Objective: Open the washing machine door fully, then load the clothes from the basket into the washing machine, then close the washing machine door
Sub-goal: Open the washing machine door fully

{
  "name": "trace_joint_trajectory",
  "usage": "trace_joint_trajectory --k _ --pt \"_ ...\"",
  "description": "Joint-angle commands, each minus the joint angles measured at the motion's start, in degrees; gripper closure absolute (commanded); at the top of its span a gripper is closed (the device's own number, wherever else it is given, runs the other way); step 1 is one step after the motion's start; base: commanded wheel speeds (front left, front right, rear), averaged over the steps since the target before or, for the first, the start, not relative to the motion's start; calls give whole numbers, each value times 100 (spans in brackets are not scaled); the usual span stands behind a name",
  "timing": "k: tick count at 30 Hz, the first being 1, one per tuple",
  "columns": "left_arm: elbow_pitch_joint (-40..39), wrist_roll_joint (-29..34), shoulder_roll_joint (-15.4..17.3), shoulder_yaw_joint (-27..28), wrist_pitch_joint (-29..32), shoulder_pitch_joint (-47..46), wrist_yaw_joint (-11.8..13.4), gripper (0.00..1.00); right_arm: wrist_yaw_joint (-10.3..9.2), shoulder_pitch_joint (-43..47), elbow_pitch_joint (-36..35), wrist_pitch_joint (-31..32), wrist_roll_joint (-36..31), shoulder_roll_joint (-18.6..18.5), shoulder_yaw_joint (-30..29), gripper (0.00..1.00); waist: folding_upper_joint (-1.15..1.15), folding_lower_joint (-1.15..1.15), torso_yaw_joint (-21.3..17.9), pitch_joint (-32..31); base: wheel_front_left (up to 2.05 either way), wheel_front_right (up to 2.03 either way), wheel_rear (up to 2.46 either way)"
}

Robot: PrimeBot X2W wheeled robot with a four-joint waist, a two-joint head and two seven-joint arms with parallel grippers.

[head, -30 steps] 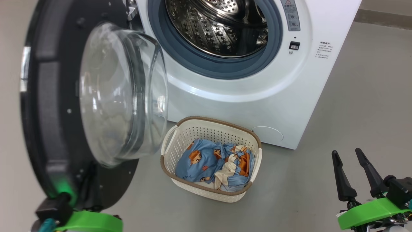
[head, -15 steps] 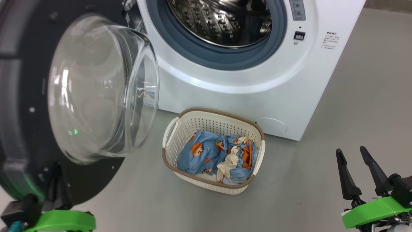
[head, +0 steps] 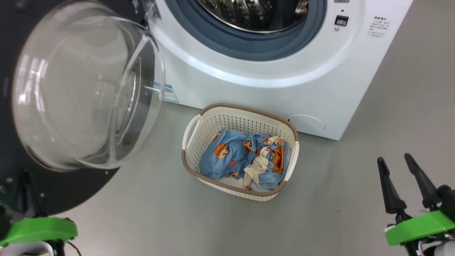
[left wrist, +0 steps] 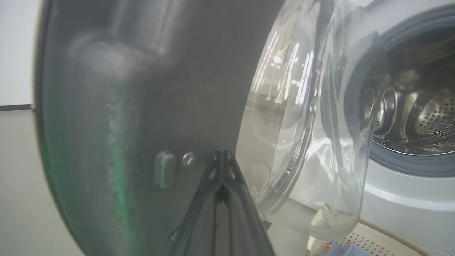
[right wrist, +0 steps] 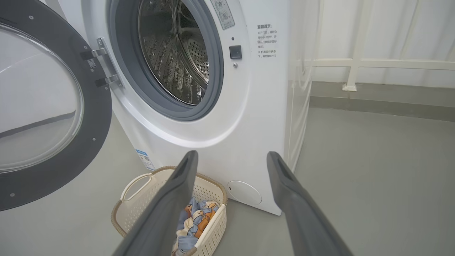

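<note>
Left gripper (left wrist: 222, 154) has its fingers together, tips up against the open door (head: 71, 188). Basket (head: 249, 108) sits on the floor just in front of the washer (head: 249, 89), clothes (head: 241, 156) inside. Right gripper (head: 394, 159) hangs far right, fingers apart, empty.

The floor (head: 401, 92) is smooth, plain grey and matte. In the right wrist view it runs back to a wall (right wrist: 391, 32) covered in white, vertically folded material, either fabric or panelling. A white rail (right wrist: 391, 64) runs level across that wall. One white post (right wrist: 353, 74) drops from it onto a grey ledge (right wrist: 384, 93) at the wall's foot. The left wrist view has a pale wall (left wrist: 16, 53) crossed by a thin dark strip (left wrist: 16, 106).
</note>
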Motion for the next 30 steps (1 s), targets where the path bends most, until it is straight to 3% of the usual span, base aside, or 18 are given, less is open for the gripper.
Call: trace_joint_trajectory --k 1,20,30 --pt "-44 80 297 333 -52 -252 13 100 32 -188 -168 -70 17 -155 92 0 0 0 6 93 0 0 0" --pt "761 273 544 1563 -52 -1224 -265 100 32 -501 -309 -70 71 -431 21 0 0 0 -22 832 0 0 0" --pt "1286 332 787 2267 -52 -1842 -552 100 32 -720 -415 -70 132 -649 -26 0 0 0 -55 1351 0 0 0"
